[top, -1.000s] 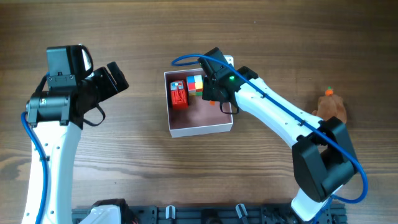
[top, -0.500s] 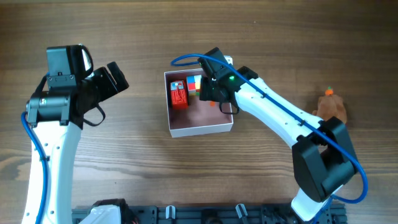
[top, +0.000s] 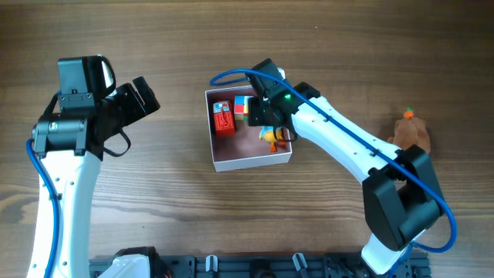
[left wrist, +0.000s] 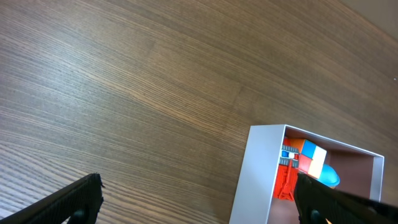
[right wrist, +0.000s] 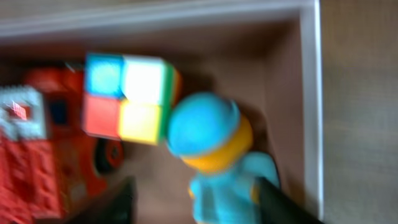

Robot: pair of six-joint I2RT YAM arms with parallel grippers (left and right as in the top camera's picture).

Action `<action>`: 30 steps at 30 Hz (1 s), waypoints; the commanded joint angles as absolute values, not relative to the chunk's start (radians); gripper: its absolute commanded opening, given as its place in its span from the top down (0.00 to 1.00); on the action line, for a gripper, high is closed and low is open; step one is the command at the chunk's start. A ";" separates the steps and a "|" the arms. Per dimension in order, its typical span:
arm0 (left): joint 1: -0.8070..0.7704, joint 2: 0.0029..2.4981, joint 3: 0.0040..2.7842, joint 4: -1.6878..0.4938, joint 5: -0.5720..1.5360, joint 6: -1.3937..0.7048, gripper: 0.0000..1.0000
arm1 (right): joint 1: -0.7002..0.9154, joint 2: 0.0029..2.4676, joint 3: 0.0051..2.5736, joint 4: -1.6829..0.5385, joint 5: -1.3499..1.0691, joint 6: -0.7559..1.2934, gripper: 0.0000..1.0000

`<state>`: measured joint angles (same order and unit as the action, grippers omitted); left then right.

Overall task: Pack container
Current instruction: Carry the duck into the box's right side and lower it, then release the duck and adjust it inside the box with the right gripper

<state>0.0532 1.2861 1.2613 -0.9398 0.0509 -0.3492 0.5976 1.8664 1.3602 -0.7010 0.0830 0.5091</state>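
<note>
The container (top: pixel 239 153) is a square white-walled box with a pink inside at the table's middle. In it lie a red toy (top: pixel 224 118), a multicoloured cube (top: pixel 241 104) and a blue and yellow figure (top: pixel 272 137). My right gripper (top: pixel 263 117) is open just above the box's right half. In the right wrist view its fingers (right wrist: pixel 281 202) stand wide on either side of the figure (right wrist: pixel 214 146), beside the cube (right wrist: pixel 127 96). My left gripper (top: pixel 143 99) is open and empty, well left of the box. In the left wrist view it (left wrist: pixel 199 205) looks mostly at the bare table, with the container in the lower right corner.
A brown plush toy (top: pixel 413 133) with an orange tip lies on the wooden table at the far right. The right arm's blue cable loops over the box's far edge. A black rail runs along the table's front edge.
The blue and yellow figure has come into view on the container floor under the right gripper. The container has shifted slightly to the right. The left arm has not moved.
</note>
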 commanded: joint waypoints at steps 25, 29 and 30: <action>0.060 1.293 1.262 -0.959 0.063 -0.344 0.00 | 0.596 1.863 1.316 -0.763 0.091 0.527 0.88; 0.060 1.293 1.262 -0.959 0.063 -0.344 0.01 | 0.596 1.863 1.316 -0.759 0.120 0.526 0.87; 0.060 1.293 1.262 -0.959 0.063 -0.344 0.00 | 0.596 1.863 1.316 -0.760 0.118 0.526 0.87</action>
<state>0.0532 1.2861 1.2613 -0.9585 0.0509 -0.3492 0.5976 1.8664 1.3231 -0.7670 0.0765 0.5156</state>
